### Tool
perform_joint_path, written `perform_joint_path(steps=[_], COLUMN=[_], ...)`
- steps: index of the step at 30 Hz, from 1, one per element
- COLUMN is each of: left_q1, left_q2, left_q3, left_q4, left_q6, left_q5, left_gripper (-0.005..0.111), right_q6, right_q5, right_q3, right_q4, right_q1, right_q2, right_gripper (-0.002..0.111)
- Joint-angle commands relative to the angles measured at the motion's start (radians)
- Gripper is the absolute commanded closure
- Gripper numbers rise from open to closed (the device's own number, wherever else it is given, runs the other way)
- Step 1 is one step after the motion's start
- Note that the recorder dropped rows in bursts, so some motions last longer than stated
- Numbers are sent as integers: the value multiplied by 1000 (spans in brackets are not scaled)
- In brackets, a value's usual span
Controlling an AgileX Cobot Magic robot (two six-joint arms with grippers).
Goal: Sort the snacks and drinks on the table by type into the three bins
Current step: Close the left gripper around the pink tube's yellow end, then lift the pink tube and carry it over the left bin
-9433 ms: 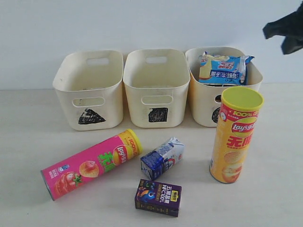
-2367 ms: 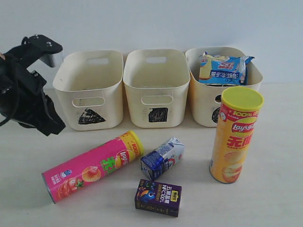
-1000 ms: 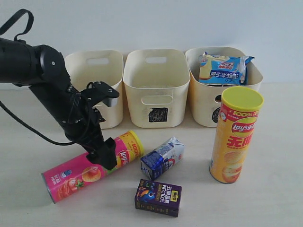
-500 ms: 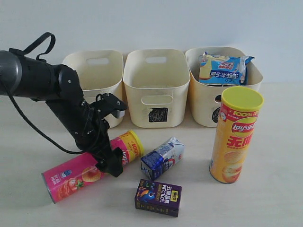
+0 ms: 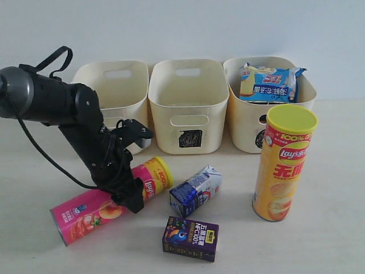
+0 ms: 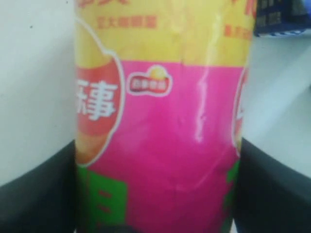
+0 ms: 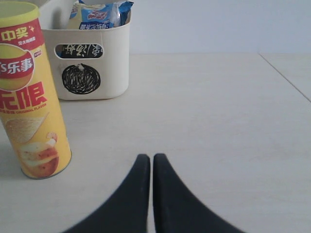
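Where left claw (image 5: 130,194) grips, pink tube (image 5: 85,212) lies crosswise

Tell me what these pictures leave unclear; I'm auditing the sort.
Left bin: front mark, exterior view, hidden behind the left arm.
Right bin: anything under the blue-white bag, exterior view, hidden by its wall.
Left gripper: whether it clamps the pink tube; left wrist view blurred, fingertips cut off.

Pink tube (image 5: 85,214) (lying), yellow tube (image 5: 283,165) upright, purple carton (image 5: 190,238), gabled carton (image 5: 195,191) between, blue bag (image 5: 271,83) in circle bin (image 5: 242,128)
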Motion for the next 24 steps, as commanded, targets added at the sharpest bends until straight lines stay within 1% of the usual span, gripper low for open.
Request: perform_joint_path(steps=[1, 3, 8, 11, 13, 18, 21, 24], left_q1=[-8, -8, -8, -8, -8, -8, -5, 19], left_q2=[-72, -110, -211, -266, -303, -387, -394, -388], left_q3=[-17, -17, -17, -17, -17, -27, -80, -142], left_q4=[-3, -3, -6, -8, -8, -6, 0, 0], left_q6=[-51, -51, -51, -72, -82, -138, -183, -208], left_q5=[16, 37, 163, 207, 210, 139, 124, 89], left_gripper=[102, 102, 102, 102, 102, 102, 102, 102], right_q6=[1, 1, 1, 1, 1, 1, 1, 1], right_q5=[-8, -8, -8, -8, -8, -8, -8, -10], right_q3=[4, 4, 4, 4, 4, 4, 4, 4], right_q4=[-4, -4, -4, -4, -4, -4, -4, -4], right_q1=[2, 2, 2, 2, 2, 2, 2, 2], right_q2=[-5, -5, -5, -5, -5, -5, -5, -5], right_gripper=[108, 108, 108, 108, 108, 108, 108, 108])
